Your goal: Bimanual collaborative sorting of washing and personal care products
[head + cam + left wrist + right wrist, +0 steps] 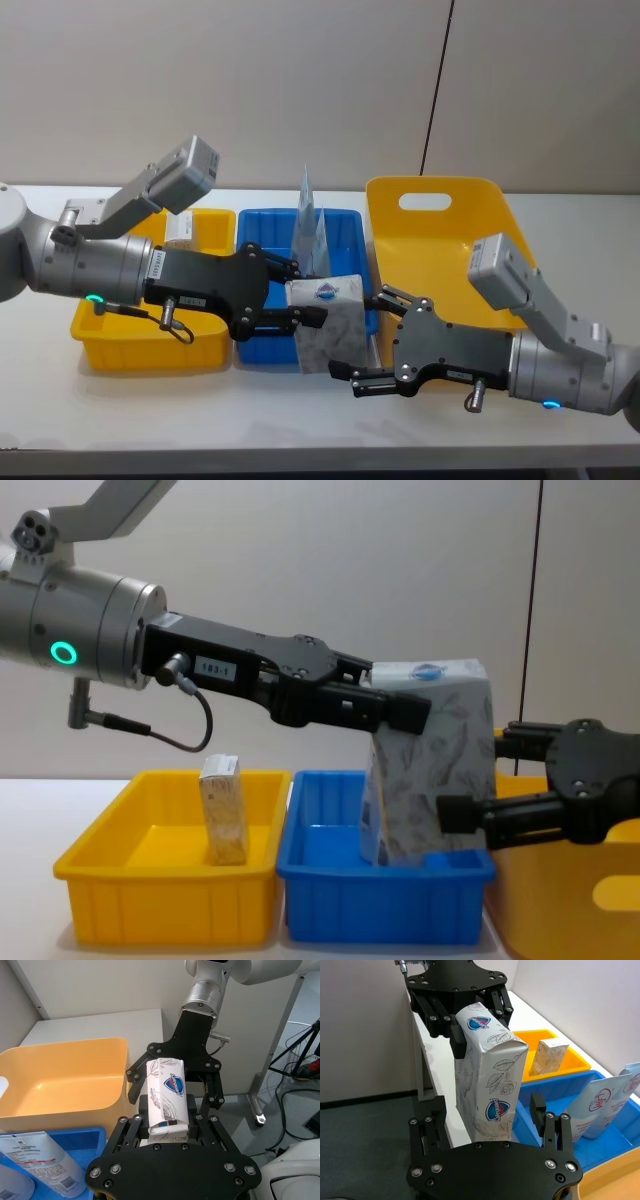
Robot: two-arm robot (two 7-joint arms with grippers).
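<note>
The white block-shaped pack with grey leaf print and a blue mark (330,318) is held in the air over the front rim of the blue plastic bin (262,352). It is pinched at one end by the left gripper (305,293). The right gripper (362,335) is set at the other end with its fingers spread to either side. A handover is therefore judged to be in hand, with the pack not yet sorted.

Two kinds of product are already binned. The pale blue-white tapered tubes (308,220) stand in the blue bin. The small beige carton (225,810) stands upright in the small yellow plastic bin (150,910). A large yellow plastic tub (440,240) lies just to the right of the blue bin. The tubes stand close behind the pack and might be knocked.
</note>
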